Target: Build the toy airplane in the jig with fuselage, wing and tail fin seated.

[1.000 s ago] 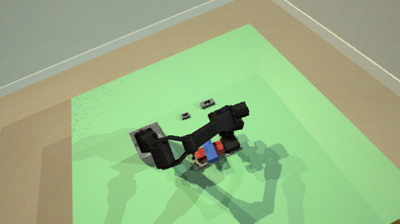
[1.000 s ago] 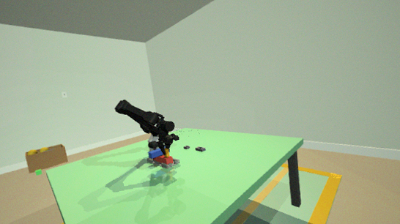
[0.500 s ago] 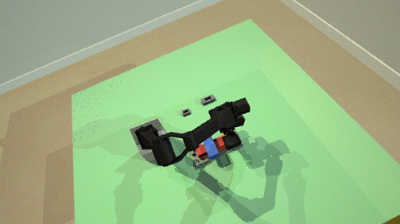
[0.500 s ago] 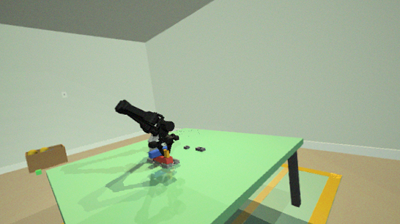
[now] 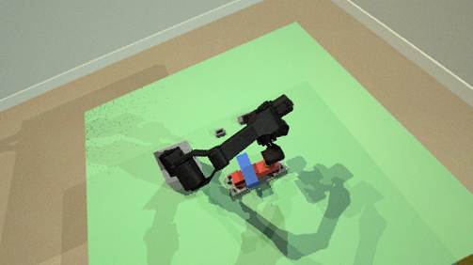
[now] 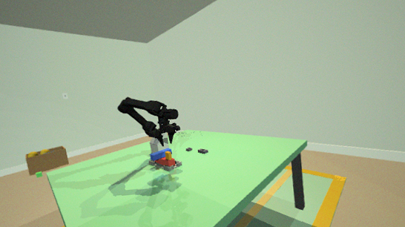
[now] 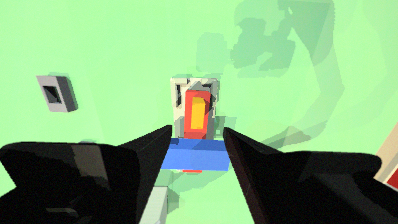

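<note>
The red fuselage (image 5: 237,178) (image 6: 166,162) (image 7: 188,116) lies in the pale grey cradle (image 6: 177,164) (image 7: 177,121) and looks level. The blue wing (image 5: 247,171) (image 6: 158,155) (image 7: 197,154) lies across the top of the fuselage. The yellow tail fin (image 5: 266,161) (image 6: 168,155) (image 7: 198,113) stands upright on the fuselage near one end. Whether the tabs are fully down in their sockets is hidden. My gripper (image 6: 167,144) (image 7: 198,130) is open and empty above the fin and wing, its fingertips apart and clear of the parts.
Two small grey holders with dark openings stand on the green table (image 5: 372,206) (image 6: 230,170) beside the jig; the larger holder (image 5: 242,119) (image 6: 202,151) (image 7: 65,95) and the smaller holder (image 5: 220,132) (image 6: 189,149) hold nothing visible. The arm's grey base is beyond the wing.
</note>
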You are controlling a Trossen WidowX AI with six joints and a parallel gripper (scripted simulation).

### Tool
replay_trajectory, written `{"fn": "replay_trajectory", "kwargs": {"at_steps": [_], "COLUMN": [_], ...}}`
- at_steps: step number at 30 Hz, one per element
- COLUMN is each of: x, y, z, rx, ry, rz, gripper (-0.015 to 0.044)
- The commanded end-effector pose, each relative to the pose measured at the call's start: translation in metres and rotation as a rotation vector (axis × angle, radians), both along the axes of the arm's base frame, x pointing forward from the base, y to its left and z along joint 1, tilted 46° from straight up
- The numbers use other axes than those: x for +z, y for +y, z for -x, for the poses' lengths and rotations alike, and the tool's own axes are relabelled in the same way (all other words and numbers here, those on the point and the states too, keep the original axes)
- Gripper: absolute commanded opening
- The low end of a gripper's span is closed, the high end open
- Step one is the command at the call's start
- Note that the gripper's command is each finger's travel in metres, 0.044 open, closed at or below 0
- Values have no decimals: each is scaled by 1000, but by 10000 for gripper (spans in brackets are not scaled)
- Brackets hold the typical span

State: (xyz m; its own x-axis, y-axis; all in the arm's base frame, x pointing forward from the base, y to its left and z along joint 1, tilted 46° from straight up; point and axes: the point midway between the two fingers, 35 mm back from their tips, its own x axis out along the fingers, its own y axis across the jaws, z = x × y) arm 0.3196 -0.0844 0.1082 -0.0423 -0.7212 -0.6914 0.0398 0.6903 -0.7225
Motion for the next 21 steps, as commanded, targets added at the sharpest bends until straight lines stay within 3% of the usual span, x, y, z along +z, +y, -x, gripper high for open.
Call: {"fn": "replay_trajectory", "kwargs": {"at_steps": [1, 21], "x": [14, 13], "y": [12, 12], "z": [2, -2], "rx": [-7, -7], "ry": [-7, -7], "rz": [-2, -2], "gripper": [260, 260]}}
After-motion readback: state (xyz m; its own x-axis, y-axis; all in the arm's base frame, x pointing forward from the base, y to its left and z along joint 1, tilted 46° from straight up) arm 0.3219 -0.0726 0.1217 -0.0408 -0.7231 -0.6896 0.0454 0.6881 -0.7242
